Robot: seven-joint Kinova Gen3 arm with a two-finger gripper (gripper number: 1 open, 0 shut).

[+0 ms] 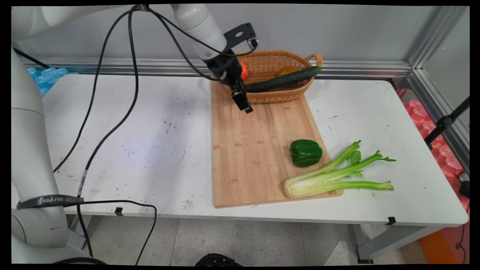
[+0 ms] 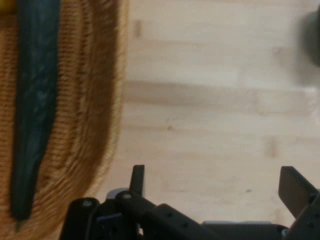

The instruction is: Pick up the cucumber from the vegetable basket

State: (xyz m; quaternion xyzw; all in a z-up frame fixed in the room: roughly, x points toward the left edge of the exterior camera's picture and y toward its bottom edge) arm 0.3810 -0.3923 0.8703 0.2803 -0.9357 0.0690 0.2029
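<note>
Gripper [image 2: 215, 185] hangs empty, fingers apart, over the board [image 1: 258, 146] just beside the basket [image 1: 273, 75] — nearer lie celery [image 1: 330, 178] and pepper [image 1: 305, 152]; the basket holds a cucumber [image 1: 285, 79], plus something orange and something yellow.

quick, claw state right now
claw: open, holding nothing, above the bamboo cutting board beside the wicker basket.

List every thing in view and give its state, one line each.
Gripper: fingers open, empty, above the cutting board beside the basket.
Basket: upright, on the board's far end.
Cucumber: lying across the basket.
Cutting board: flat on the table.
Green pepper: resting on the board.
Celery: lying half on the board, half on the table.
</note>
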